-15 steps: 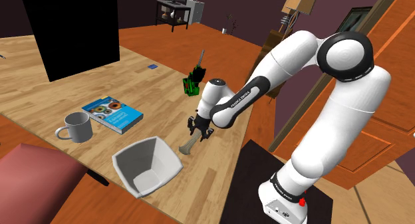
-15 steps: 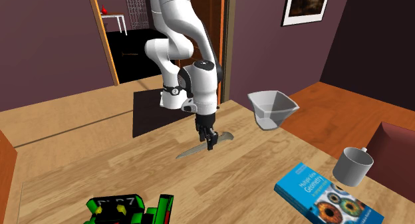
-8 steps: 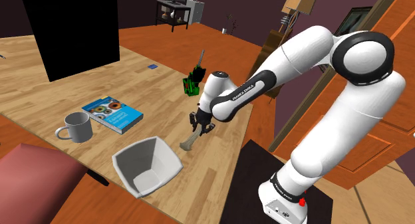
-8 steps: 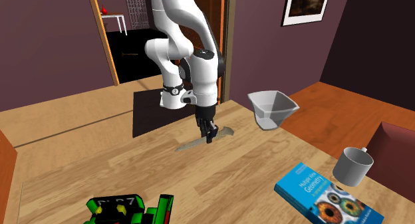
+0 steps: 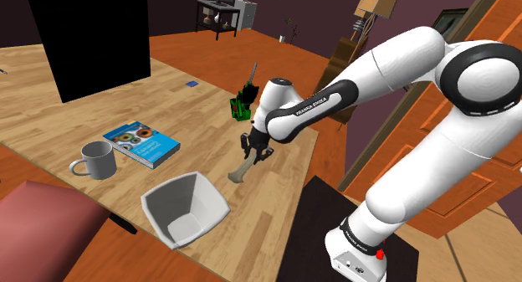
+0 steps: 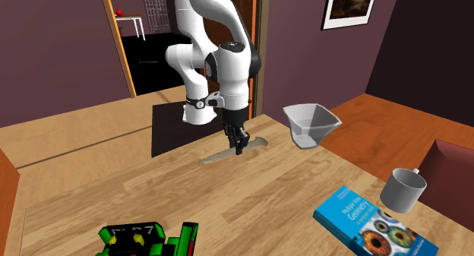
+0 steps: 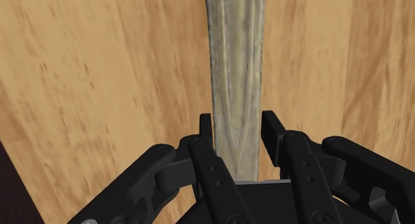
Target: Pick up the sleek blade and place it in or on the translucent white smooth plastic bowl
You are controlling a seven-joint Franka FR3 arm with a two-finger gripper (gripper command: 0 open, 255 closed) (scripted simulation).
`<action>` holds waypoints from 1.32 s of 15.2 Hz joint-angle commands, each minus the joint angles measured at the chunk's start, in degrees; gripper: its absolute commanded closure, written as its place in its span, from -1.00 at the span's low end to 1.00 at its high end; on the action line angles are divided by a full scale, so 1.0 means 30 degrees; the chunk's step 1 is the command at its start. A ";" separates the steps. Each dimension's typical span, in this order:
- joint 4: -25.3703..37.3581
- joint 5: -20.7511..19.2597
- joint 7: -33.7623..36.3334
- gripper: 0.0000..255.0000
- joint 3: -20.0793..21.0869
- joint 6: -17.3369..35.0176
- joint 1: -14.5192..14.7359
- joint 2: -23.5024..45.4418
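The blade is a pale grey-tan knife. My gripper is shut on its middle and holds it slightly above the wooden table. In the shoulder view its handle end hangs down from the gripper toward the bowl. In the wrist view the knife runs straight out between the two black fingers. The white squarish bowl stands near the table's front edge, a short way from the knife. In the second exterior view the bowl sits to the right of the gripper.
A grey mug and a blue book lie to the left of the bowl in the shoulder view. A green and black toy stands just behind the gripper. A large black box sits at the table's far left.
The fingers have shut on the knife and the arm has risen. The knife has come up off the table with the gripper.
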 commanded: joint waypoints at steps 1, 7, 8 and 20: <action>0.0156 0.0392 -0.0275 1.00 0.0001 -0.0650 0.0038 -0.0532; 0.0578 0.1244 -0.0897 1.00 -0.0135 -0.2424 0.0180 -0.1989; 0.0664 0.1352 -0.0978 1.00 -0.0167 -0.2721 0.0203 -0.2212; 0.2037 0.2122 -0.1600 1.00 -0.0629 -0.6227 0.0403 -0.4451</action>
